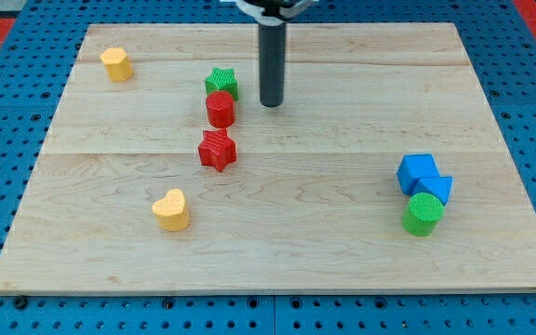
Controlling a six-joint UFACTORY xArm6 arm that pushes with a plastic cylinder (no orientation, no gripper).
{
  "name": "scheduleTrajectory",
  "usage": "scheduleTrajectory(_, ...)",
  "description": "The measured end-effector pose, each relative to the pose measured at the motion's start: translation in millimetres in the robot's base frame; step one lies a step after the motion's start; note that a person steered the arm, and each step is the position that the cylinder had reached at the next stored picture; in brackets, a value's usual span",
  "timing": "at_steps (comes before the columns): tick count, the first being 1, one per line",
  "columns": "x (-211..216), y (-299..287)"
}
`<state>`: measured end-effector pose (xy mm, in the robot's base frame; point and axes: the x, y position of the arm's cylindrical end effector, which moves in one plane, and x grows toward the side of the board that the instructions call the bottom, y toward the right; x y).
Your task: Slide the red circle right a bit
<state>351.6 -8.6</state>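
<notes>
The red circle [220, 109] is a short red cylinder standing left of the board's middle, in the upper half. A green star [221, 83] touches it from above. A red star [218, 150] lies just below it, a small gap apart. My tip [271, 104] is the lower end of the dark rod coming down from the view's top. It rests on the board to the right of the red circle, with a clear gap between them, about level with it.
A yellow block [116, 64] sits at the upper left. A yellow heart [171, 210] lies at the lower left. At the right, two blue blocks [419, 172] [436, 190] and a green cylinder [423, 214] cluster together. The wooden board [342, 251] has blue pegboard around it.
</notes>
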Motion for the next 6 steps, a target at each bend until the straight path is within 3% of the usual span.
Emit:
scheduleTrajectory(1, -31.7, 28.4)
scheduleTrajectory(2, -83.0, -24.6)
scheduleTrajectory(3, -50.3, -116.1)
scheduleTrajectory(4, 28.2, -100.7)
scheduleTrajectory(6, -7.7, -77.8)
